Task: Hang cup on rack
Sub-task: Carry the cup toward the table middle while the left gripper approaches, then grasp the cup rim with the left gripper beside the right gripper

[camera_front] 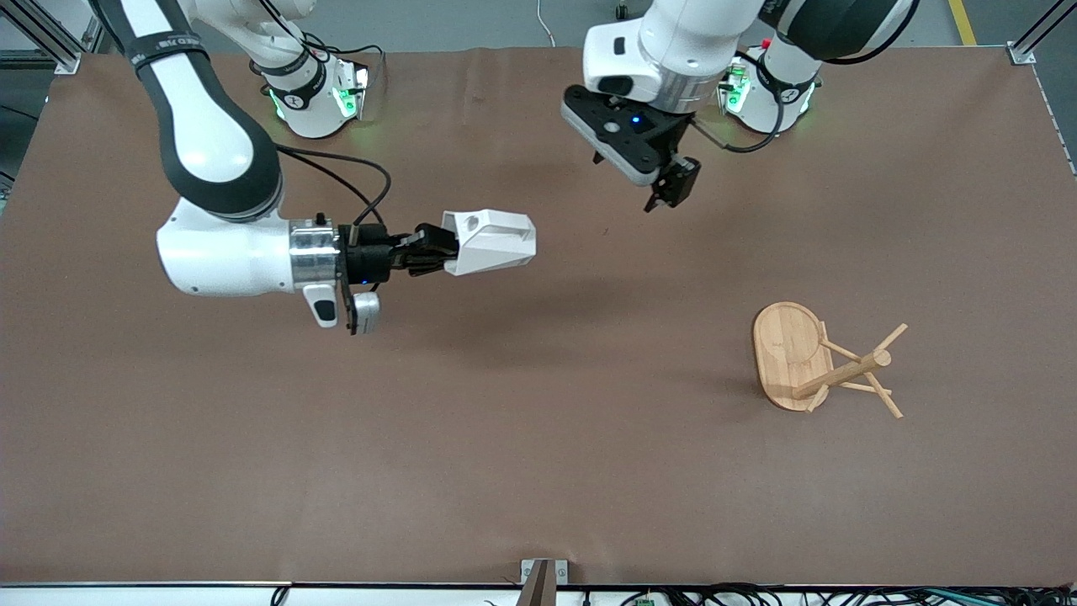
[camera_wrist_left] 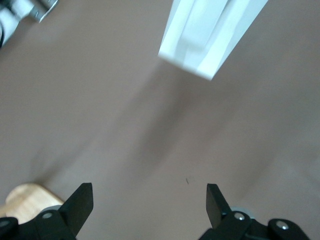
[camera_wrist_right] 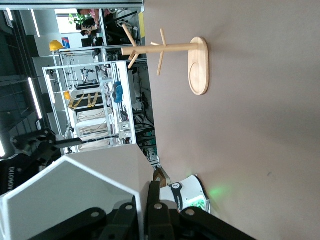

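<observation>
Front view: right gripper [camera_front: 437, 250] is pinching the cup [camera_front: 490, 240] at its rim end, holding it sideways in the air above the table [camera_front: 538, 471], handle tab up. The cup is looking light, rigid and smooth, so slipping is a risk. Nothing is showing inside it. The rack [camera_front: 820, 362] is standing at about four o'clock from it, pegs bare. Left gripper [camera_front: 665, 195] is moving toward the cup, fingers [camera_wrist_left: 80, 202] spread.

cup [camera_front: 496, 241]: matte white plastic, smooth facets
rack [camera_front: 791, 353]: light bamboo wood, smooth
table [camera_front: 538, 471]: brown, matte covering
</observation>
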`<state>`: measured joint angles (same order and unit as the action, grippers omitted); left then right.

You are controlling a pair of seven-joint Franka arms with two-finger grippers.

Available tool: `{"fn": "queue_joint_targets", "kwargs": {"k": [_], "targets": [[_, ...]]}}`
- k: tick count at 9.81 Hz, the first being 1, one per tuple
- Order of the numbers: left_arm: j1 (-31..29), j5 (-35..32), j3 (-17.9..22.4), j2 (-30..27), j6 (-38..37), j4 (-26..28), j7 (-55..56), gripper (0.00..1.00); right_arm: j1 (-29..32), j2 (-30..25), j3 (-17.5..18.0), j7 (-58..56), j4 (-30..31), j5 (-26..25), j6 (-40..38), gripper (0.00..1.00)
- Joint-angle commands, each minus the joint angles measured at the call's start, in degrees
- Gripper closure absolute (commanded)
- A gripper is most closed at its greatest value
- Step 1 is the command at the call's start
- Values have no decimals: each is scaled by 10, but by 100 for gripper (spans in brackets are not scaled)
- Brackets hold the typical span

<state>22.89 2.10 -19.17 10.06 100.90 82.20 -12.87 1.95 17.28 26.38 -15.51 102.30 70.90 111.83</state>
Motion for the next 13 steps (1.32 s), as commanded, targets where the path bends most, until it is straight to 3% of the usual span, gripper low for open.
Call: {"fn": "queue_joint_targets", "kwargs": {"k": [1,8,13], "targets": [[-2,7,-17,60,20,-49,-81,0,12,-34,17,-18,40,27,4,100],[31,9,-25,69,77,-49,-104,0,-17,-66,17,-18,70,58,27,100],[32,17,-39,114,110,-48,-125,0,-20,-70,17,-18,70,58,28,100]]}}
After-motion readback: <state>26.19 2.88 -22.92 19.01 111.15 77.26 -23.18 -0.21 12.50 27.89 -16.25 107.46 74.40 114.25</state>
